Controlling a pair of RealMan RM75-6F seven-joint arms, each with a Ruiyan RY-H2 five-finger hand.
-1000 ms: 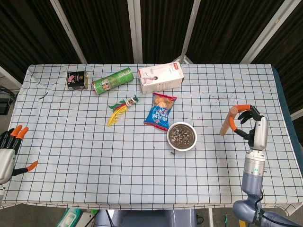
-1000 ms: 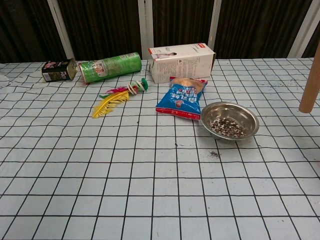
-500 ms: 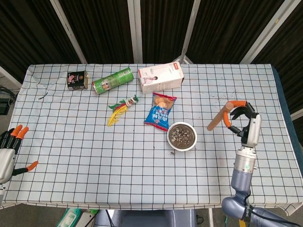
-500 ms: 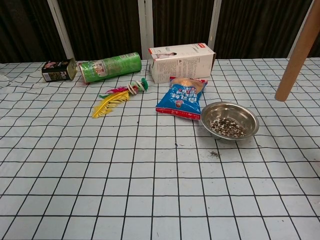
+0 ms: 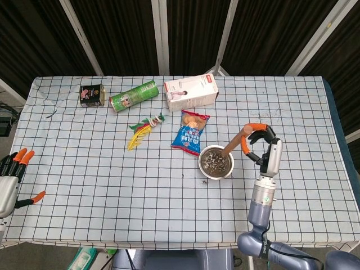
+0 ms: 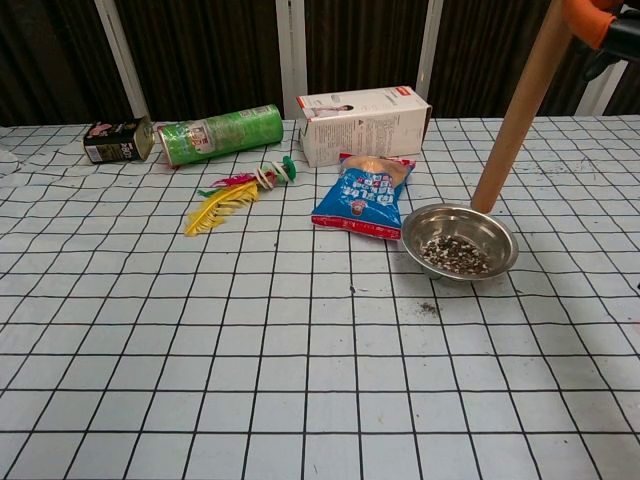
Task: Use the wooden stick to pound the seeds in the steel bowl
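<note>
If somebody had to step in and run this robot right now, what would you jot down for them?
Right hand grips the wooden stick near its top, tilted, with the lower end over the far rim of the steel bowl.
Left hand holds nothing, fingers apart, at the table's near left edge.
The bowl sits beside the blue snack bag; the seeds lie in its bottom, and a few specks are on the cloth in front.
Done: stick picked up and brought to the bowl.
Left: lower the tip into the seeds and pound. Whether any pounding has happened cannot be told.
</note>
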